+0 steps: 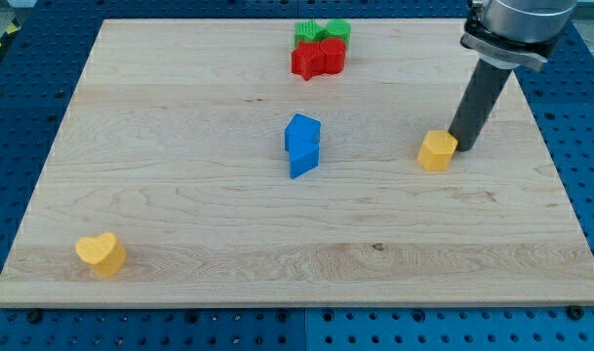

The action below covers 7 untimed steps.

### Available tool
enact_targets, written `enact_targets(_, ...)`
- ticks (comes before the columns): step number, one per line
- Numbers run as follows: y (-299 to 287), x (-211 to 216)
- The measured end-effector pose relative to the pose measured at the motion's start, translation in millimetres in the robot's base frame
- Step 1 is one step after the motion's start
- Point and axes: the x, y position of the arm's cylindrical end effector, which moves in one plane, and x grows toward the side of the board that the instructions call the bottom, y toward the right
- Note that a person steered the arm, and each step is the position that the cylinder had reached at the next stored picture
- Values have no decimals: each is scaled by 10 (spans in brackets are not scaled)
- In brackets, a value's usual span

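Note:
My tip (461, 146) rests on the wooden board (179, 224) at the view's right, right against the upper right side of a yellow hexagonal block (437, 151). Whether they touch or stand a hair apart I cannot tell. Two blue blocks (302, 145) sit together near the board's middle, well to the left of the tip. At the view's top, red blocks (318, 59) lie against green blocks (322, 32). A yellow heart-shaped block (101, 253) lies alone at the bottom left.
The board lies on a blue perforated table (23, 107) that shows on all sides. The arm's dark rod (480, 97) rises from the tip to the grey wrist (516, 24) at the top right.

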Motion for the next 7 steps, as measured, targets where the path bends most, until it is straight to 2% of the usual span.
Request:
enact_targets(2,-535,0)
enact_targets(3,-546,3)
enact_targets(5,-66,225)
enact_targets(7,-67,444)
